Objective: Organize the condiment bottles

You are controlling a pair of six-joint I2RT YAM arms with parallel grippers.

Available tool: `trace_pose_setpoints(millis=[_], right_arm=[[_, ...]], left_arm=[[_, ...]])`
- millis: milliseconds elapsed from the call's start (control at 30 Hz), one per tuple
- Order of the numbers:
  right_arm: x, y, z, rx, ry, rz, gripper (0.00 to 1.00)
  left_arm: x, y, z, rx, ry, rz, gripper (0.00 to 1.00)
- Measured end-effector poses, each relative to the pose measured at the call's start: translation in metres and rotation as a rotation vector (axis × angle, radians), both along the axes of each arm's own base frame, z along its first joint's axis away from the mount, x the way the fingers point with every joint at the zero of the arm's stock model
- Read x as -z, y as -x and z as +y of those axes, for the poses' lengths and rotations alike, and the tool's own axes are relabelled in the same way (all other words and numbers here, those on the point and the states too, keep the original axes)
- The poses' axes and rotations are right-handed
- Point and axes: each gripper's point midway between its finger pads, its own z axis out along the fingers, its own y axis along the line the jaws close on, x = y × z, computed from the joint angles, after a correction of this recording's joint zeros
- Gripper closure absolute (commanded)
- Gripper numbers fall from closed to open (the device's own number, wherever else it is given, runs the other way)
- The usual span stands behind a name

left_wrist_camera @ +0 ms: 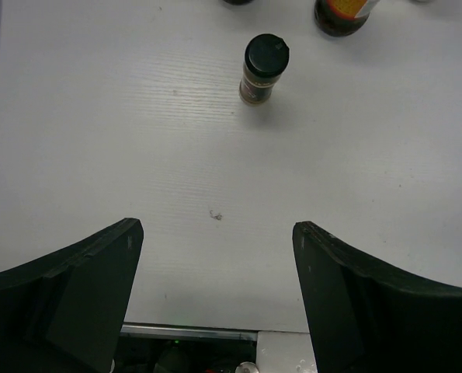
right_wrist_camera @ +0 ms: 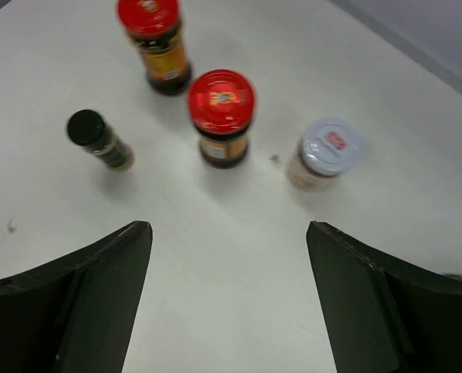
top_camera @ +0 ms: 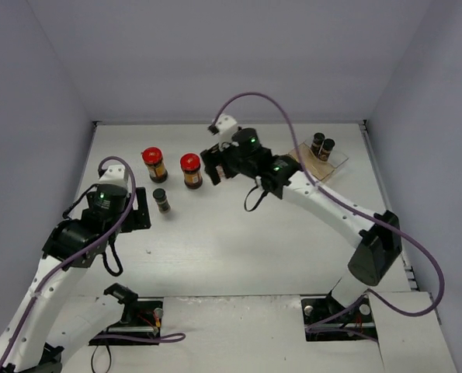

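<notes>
Two dark jars with red lids stand close together in the back left part of the table. A slim black-capped bottle [top_camera: 161,200] stands just in front of them. Two more slim black-capped bottles [top_camera: 322,146] stand in the clear tray [top_camera: 333,165]. My right gripper [top_camera: 213,169] is open and empty and hovers beside the right red jar. Its wrist view shows both red jars [right_wrist_camera: 220,116], the slim bottle [right_wrist_camera: 99,138] and the white-lidded pinkish jar [right_wrist_camera: 324,155]. My left gripper [top_camera: 143,210] is open and empty, just left of the slim bottle [left_wrist_camera: 263,68].
The tray sits at the far right corner of the table. Grey walls close in the left, far and right sides. A purple cable loops above the right arm. The arm bases stand at the near edge.
</notes>
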Motion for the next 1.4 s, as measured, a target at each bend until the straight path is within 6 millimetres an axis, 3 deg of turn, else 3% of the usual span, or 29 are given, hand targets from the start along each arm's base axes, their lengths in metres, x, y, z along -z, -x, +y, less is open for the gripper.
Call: trace_pose_setpoints(millis=[100, 233, 367, 467, 733, 867, 1033, 1167, 1267, 1400], right_arm=[[0.026, 0.020, 0.056, -0.113, 0.029, 0.039, 0.16], [0.066, 0.034, 0.112, -0.210, 0.061, 0.080, 0.15], [0.100, 0.040, 0.155, -0.280, 0.077, 0.112, 0.12], [0.118, 0.036, 0.174, -0.306, 0.077, 0.125, 0.10], [0.146, 0.023, 0.205, -0.337, 0.063, 0.139, 0.11], [0.161, 0.019, 0.215, -0.351, 0.062, 0.147, 0.17], [0.181, 0.020, 0.217, -0.360, 0.078, 0.169, 0.43], [0.183, 0.020, 0.217, -0.359, 0.078, 0.170, 0.81], [0.180, 0.020, 0.217, -0.358, 0.066, 0.156, 0.94], [0.176, 0.029, 0.195, -0.346, 0.088, 0.169, 1.00]], left_arm=[[-0.016, 0.006, 0.006, -0.014, 0.008, -0.047, 0.21], [-0.027, 0.016, 0.015, -0.029, 0.009, -0.079, 0.21], [-0.032, 0.030, 0.024, -0.042, 0.002, -0.086, 0.22], [-0.033, 0.036, 0.029, -0.051, -0.006, -0.080, 0.22], [-0.033, 0.050, 0.036, -0.065, -0.011, -0.061, 0.21], [-0.034, 0.054, 0.038, -0.068, -0.010, -0.059, 0.21], [-0.033, 0.056, 0.040, -0.073, -0.008, -0.056, 0.21], [-0.033, 0.056, 0.039, -0.078, -0.001, -0.057, 0.21], [-0.034, 0.056, 0.039, -0.078, 0.003, -0.060, 0.22], [-0.035, 0.054, 0.037, -0.074, 0.012, -0.067, 0.22]])
